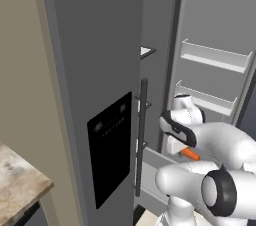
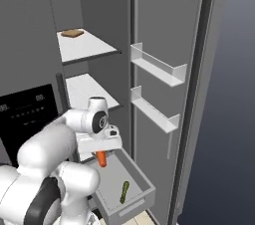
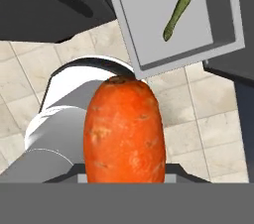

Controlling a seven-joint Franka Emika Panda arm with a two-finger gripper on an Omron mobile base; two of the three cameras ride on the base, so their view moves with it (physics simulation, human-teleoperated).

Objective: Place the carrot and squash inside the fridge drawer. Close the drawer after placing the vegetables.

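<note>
Fridge [image 2: 30, 45] door open, fridge drawer [image 2: 142, 176] pulled out lower centre of right base view. I see squash [image 2: 124, 191] lying inside. Gripper [image 2: 101, 155] clamps carrot [image 2: 101, 159], hanging high by drawer's front edge.

Light was flat and even, with no visible lamp and no glare on the fridge door [image 1: 95, 70]. Soft shade lay under the white shelves [image 2: 87, 45] beside that door, and the drawer [image 2: 142, 181] below them cast no clear shadow. All three pictures were rendered, coarse and slightly soft. Close to the lens, the carrot [image 3: 124, 131] looked fairly crisp at its edges. No edge distortion showed.
</note>
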